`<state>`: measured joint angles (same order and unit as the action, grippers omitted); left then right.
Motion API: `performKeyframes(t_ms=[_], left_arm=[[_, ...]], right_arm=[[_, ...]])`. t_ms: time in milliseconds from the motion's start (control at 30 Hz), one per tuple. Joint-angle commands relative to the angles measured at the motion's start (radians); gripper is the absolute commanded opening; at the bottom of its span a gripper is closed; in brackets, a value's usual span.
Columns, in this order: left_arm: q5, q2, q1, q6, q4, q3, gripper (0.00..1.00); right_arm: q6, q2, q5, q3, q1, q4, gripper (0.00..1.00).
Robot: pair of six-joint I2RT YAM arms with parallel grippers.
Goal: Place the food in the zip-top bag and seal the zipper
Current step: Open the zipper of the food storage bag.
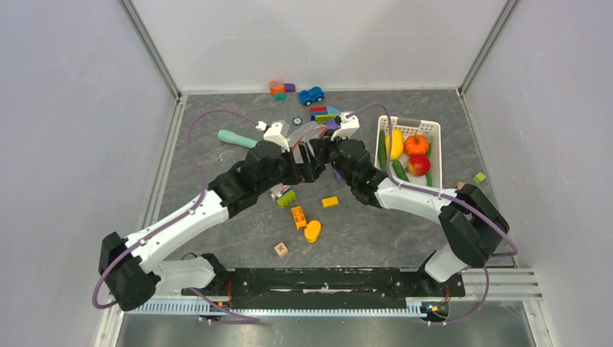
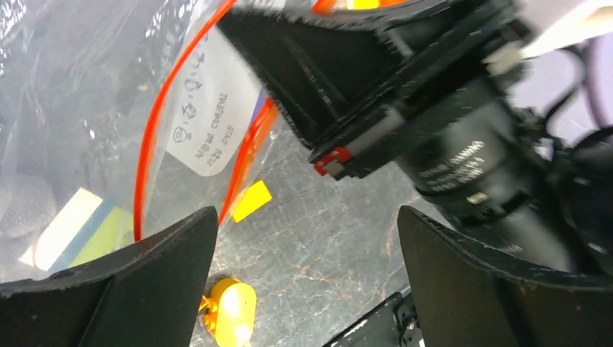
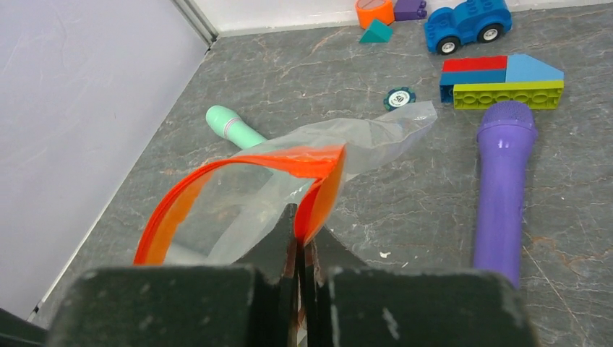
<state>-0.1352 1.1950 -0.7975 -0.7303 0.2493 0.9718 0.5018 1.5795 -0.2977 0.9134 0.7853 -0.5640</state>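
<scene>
Right end effector (image 3: 298, 230) pinches zip-top bag (image 3: 238, 191); food (image 1: 416, 145) fills basket (image 1: 436, 131).

The far-left corner and left edge of the table (image 1: 206, 155) lie bare beyond the teal tool (image 1: 237, 138). A blue car (image 1: 311, 95) and toy bricks (image 1: 325, 113) line the far edge. Both arms meet mid-table, where the right gripper (image 3: 300, 235) pinches the zip-top bag (image 3: 361, 137), whose mouth gapes as a narrow loop. Loose blocks (image 1: 298, 217) dot the near middle, and the basket (image 1: 406, 123) stands at the far right.

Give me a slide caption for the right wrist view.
Right gripper pinches the zip-top bag at its orange-red zipper, mouth gaping, beside a purple toy.
</scene>
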Motion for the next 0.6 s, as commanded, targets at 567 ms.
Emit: performKeyframes(t_ms=[567], left_arm=[[-0.331,-0.034,-0.003,0.327,0.272,0.125,1.0]], right_arm=[[-0.174,-0.11,0.341,-0.085,0.003,0.003,0.0]])
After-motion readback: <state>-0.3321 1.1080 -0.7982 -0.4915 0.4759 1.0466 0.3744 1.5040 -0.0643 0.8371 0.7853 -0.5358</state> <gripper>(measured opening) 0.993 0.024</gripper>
